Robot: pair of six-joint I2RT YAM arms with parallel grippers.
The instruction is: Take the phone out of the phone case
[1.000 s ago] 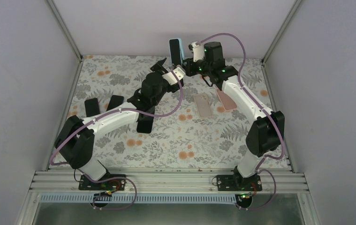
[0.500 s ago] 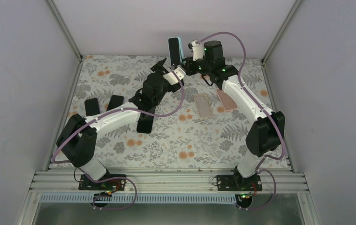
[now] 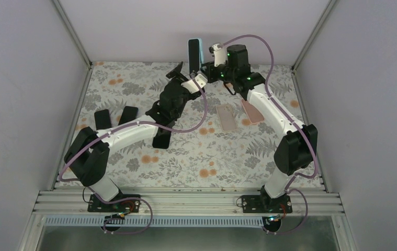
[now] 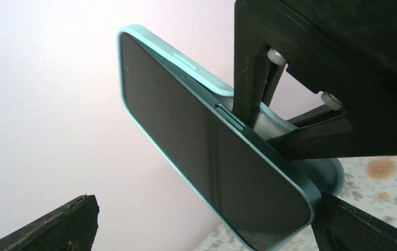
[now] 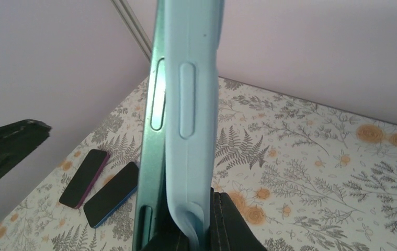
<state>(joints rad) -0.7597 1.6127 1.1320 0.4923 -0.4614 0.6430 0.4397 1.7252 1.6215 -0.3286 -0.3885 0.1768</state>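
My right fingers (image 4: 252, 78) are gripping the phone (image 4: 206, 157) upright over the far edge of the counter (image 3: 196, 151), while my left fingers (image 4: 55, 226) are standing wide open around it. The right wrist view is showing the case (image 5: 191, 99) sitting partly off the phone's side, with two other phones (image 5: 99, 188) lying on the counter below.

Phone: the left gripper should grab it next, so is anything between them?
Nothing visible: the open left gripper faces the phone screen across bare air. The right gripper holds the case by one end.
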